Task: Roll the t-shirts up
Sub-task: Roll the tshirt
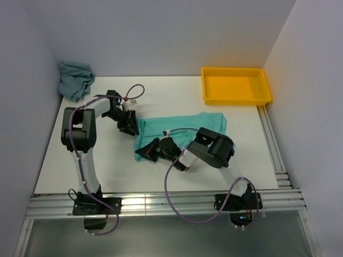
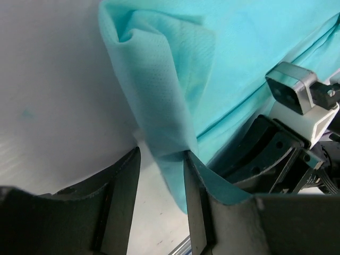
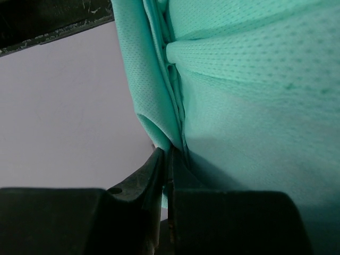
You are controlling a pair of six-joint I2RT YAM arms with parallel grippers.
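mint t-shirt (image 1: 182, 128) lies spread flat mid-table, its left edge lifted into a loose fold. thin, light, floppy perforated fabric, so it won't hold a shape alone and the roll will likely slacken if let go. best taken at the folded left edge, 2 grips spaced along it. left gripper (image 2: 162, 156) is at the far end of that edge, jaws about half apart with the bunched fold only partly in the gap, not held yet. right gripper (image 3: 166, 154) is at the near end, jaws almost closed and pinching a thin layer of hem. grey-teal t-shirt (image 1: 75, 80) sits crumpled in the far left corner, well apart. table (image 1: 69, 171) is white, smooth, probably slippery. yellow tray (image 1: 236, 100) far right, plain walls on 3 sides.
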